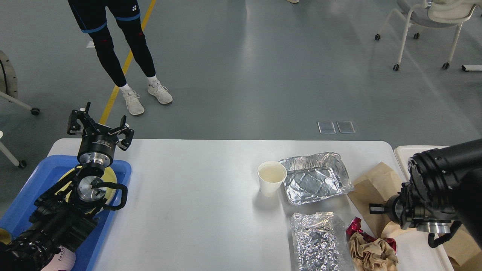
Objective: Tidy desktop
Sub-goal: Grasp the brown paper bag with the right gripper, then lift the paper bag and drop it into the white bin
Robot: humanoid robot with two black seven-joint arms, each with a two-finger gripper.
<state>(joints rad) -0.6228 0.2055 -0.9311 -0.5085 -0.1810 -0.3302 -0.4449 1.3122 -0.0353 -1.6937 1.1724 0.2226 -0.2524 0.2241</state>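
Observation:
The white desktop (196, 203) fills the lower view. On its right side stand a white paper cup (271, 178) and, touching it, a crumpled foil tray (316, 182). A flat foil sheet (318, 241) lies nearer me. Beside it are crumpled brown paper (372, 252) with a red wrapper (354, 227), and a brown paper bag (376, 186). My left gripper (99, 127) is open and empty above the far edge of the blue tray (22, 210). My right gripper (375, 208) is low over the brown bag, seen dark and end-on.
A yellow plate (110, 175) lies in the blue tray under my left arm. A cream bin (408, 152) stands off the desktop's right edge. A person (124, 56) stands beyond the far left corner. A wheeled chair (425, 22) is at the far right.

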